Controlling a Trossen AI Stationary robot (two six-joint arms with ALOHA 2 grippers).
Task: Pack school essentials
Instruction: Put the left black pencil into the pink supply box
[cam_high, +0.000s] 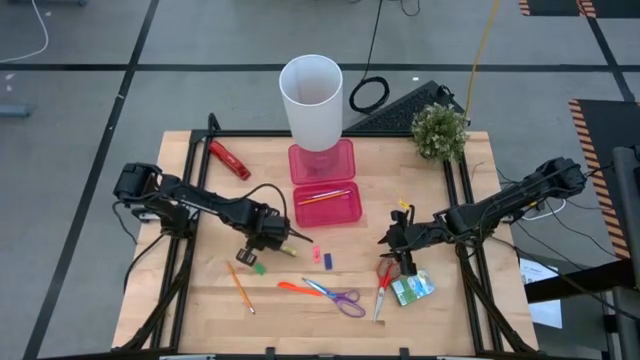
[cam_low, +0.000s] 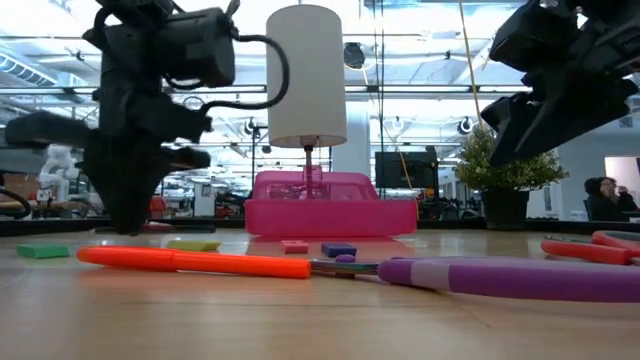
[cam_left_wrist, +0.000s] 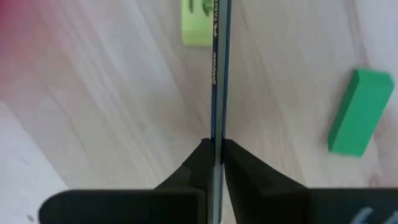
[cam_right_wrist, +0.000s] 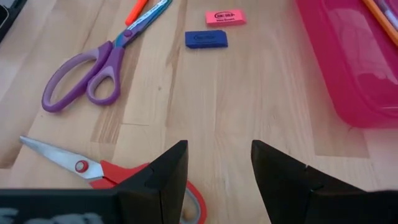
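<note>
The left gripper (cam_high: 268, 232) pinched a thin pencil (cam_left_wrist: 218, 81) just left of the pink case (cam_high: 327, 207) — best carried level over its rim — while the right gripper (cam_right_wrist: 219, 180) hung open above the red-handled scissors (cam_right_wrist: 93, 169).

Very little can be read. The thin pencil (cam_left_wrist: 216, 74) pinched between the left end effector (cam_left_wrist: 216, 163) fingers carries small printed lettering along its shaft, too fine to make out. The pink eraser (cam_right_wrist: 225, 17) and the blue eraser (cam_right_wrist: 206, 39), lying on the wooden surface (cam_right_wrist: 249, 93) between the two end effectors, each bear a stamped oval mark with illegible wording.
</note>
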